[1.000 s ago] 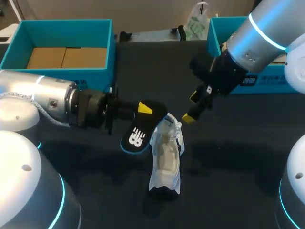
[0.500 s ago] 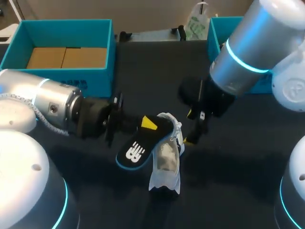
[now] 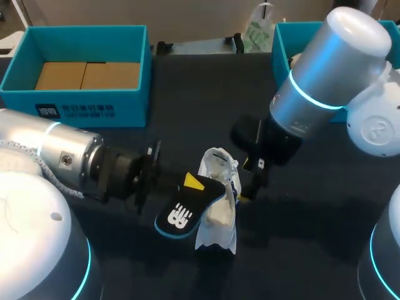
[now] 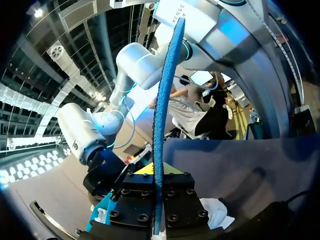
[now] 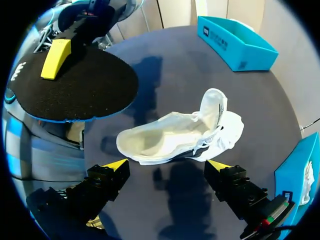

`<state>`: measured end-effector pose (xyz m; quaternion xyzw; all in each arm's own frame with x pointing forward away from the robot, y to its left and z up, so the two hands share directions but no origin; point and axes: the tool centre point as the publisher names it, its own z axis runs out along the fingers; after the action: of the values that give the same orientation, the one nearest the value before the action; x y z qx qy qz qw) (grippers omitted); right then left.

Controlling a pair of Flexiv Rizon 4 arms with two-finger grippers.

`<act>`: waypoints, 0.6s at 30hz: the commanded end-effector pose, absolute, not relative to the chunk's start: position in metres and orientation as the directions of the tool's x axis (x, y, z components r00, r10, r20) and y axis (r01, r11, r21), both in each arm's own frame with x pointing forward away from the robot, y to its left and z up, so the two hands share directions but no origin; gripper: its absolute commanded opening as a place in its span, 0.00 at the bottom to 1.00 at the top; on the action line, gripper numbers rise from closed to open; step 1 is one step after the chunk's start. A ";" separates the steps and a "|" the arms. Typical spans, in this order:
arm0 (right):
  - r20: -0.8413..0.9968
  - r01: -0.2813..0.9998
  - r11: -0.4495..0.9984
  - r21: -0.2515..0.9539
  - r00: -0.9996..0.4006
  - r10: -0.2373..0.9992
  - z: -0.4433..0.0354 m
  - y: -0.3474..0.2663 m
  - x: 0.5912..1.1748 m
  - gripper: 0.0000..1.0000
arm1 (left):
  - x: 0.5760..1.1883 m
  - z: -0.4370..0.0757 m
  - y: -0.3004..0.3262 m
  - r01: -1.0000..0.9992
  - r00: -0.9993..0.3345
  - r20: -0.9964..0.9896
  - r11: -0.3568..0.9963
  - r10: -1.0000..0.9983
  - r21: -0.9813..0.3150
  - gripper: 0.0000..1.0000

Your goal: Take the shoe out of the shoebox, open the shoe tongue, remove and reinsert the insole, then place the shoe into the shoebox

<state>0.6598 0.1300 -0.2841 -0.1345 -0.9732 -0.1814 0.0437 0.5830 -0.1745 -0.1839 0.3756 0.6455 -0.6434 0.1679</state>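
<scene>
A white shoe [image 3: 219,209] lies on the dark table with its opening up and its tongue folded back. My left gripper [image 3: 190,184] is shut on a black insole [image 3: 184,212] with a blue rim, held just left of the shoe and overlapping its edge. In the left wrist view the insole [image 4: 161,115] stands edge-on, pinched by the left gripper [image 4: 157,175]. My right gripper [image 3: 247,181] hangs open just right of the shoe. In the right wrist view the shoe [image 5: 175,135] lies ahead of the wide-open right gripper [image 5: 167,165], beside the insole [image 5: 75,90].
A teal shoebox [image 3: 128,94] with cardboard inside stands at the back left. A second teal box [image 3: 282,44] sits at the back right, partly behind my right arm. A plastic bag [image 3: 257,31] lies at the far edge.
My left arm has brought the insole nearer, against the shoe's left side. My right arm has swung down and leftward, closer to the shoe's right side.
</scene>
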 end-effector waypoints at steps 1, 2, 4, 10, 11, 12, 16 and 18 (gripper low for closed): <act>0.134 0.278 0.899 0.337 -0.960 0.246 -0.285 0.132 0.660 1.00 | 0.580 -0.183 -0.173 0.703 -0.661 -0.701 -0.105 0.268 -0.703 0.00; 0.134 0.278 0.899 0.337 -0.960 0.246 -0.285 0.132 0.660 1.00 | 0.580 -0.183 -0.173 0.703 -0.661 -0.701 -0.105 0.268 -0.703 0.00; 0.129 0.260 0.901 0.347 -0.965 0.229 -0.289 0.131 0.659 1.00 | 0.576 -0.187 -0.177 0.678 -0.681 -0.678 -0.111 0.277 -0.727 0.00; 0.121 0.240 0.910 0.338 -0.970 0.211 -0.309 0.124 0.644 1.00 | 0.563 -0.202 -0.178 0.638 -0.710 -0.633 -0.098 0.307 -0.764 0.00; 0.124 0.242 0.911 0.334 -0.969 0.212 -0.310 0.124 0.642 1.00 | 0.562 -0.203 -0.178 0.638 -0.710 -0.633 -0.098 0.307 -0.763 0.00; 0.118 0.229 0.915 0.332 -0.972 0.201 -0.311 0.125 0.640 1.00 | 0.560 -0.205 -0.179 0.632 -0.714 -0.629 -0.103 0.307 -0.768 0.00; 0.107 0.208 0.920 0.331 -0.977 0.183 -0.316 0.130 0.634 1.00 | 0.557 -0.212 -0.180 0.605 -0.733 -0.609 -0.118 0.304 -0.787 0.00; 0.113 0.204 0.923 0.327 -0.978 0.176 -0.320 0.132 0.632 1.00 | 0.556 -0.215 -0.181 0.598 -0.738 -0.603 -0.120 0.303 -0.792 0.00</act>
<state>0.6337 0.1281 -0.3141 -0.0976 -0.9795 -0.1708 0.0426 0.5555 -0.1771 -0.2064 0.3451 0.6576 -0.6606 0.1099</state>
